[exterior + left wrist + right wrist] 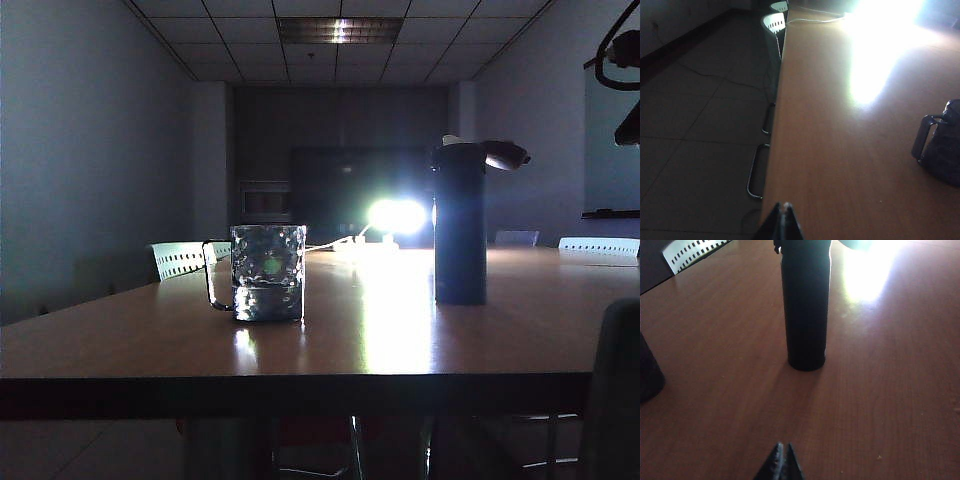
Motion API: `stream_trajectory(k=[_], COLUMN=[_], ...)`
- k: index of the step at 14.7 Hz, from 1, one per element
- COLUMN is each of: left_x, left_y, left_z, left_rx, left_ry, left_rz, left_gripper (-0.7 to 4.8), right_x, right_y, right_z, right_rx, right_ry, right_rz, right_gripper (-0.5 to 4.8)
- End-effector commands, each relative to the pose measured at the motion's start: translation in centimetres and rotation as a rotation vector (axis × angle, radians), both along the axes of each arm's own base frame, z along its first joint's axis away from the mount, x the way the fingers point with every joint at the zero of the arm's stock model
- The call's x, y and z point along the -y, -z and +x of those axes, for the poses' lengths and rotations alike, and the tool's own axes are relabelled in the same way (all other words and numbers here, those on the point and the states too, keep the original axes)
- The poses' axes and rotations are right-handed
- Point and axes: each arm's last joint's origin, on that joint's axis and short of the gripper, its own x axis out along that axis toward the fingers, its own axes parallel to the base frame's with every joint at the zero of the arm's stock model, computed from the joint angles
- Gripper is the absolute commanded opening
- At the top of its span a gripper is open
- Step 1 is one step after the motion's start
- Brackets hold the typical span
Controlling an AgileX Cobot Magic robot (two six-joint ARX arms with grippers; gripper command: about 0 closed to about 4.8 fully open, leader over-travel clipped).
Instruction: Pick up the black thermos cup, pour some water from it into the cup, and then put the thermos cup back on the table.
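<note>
Black thermos (460, 225) right of centre, lid flipped; both grippers, left (782, 220) and right (781, 460), pinched together, empty. Spread yours before reaching or you'll topple it.

Both the left gripper (782, 220) and right gripper (780, 460) show dark, pointed fingertips.

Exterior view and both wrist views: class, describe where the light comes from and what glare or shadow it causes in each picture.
Exterior view: a bright lamp behind backlights the black thermos cup and the cup, streaking glare along the table.
Left wrist view: glare whitens the far tabletop; the shut left gripper is dark.
Right wrist view: the thermos casts its shadow toward the shut right gripper.
</note>
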Motion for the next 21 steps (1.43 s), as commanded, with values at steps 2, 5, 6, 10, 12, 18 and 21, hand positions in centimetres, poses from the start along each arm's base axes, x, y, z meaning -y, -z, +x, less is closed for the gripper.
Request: stream_trajectory(k=[2, 5, 6, 10, 12, 18, 21], left_x=[0.0, 0.0, 0.0, 0.0, 0.0, 0.0, 0.0], left_y=[-0.1, 0.0, 0.0, 0.0, 0.0, 0.0, 0.0], left_z=[0.0, 0.0, 0.0, 0.0, 0.0, 0.0, 0.0], left_rx=[0.007, 0.004, 0.0, -0.001, -0.001, -0.001, -0.001], left_ry=[0.004, 0.005, -0.001, 0.003, 0.003, 0.003, 0.003], left_rz=[0.004, 0.004, 0.004, 0.004, 0.004, 0.004, 0.004], left_gripper=[-0.05, -0.05, -0.05, -0.05, -0.05, -0.05, -0.05], right_x=[0.0, 0.5, 0.6, 2.0, 2.4, 3.2, 3.2], right_y=[-0.3, -0.1, -0.1, 2.8, 3.8, 6.0, 6.0], right_z=[0.0, -1.3, -1.8, -4.9, -6.1, -6.5, -6.5], right_rx=[0.018, 0.058, 0.09, 0.219, 0.245, 0.197, 0.201], right_ry=[0.002, 0.017, 0.017, 0.139, 0.157, 0.197, 0.204], right_rz=[0.005, 0.012, 0.019, 0.033, 0.036, -0.025, -0.062], right_gripper=[-0.08, -0.08, -0.08, -0.08, -0.08, -0.08, -0.08])
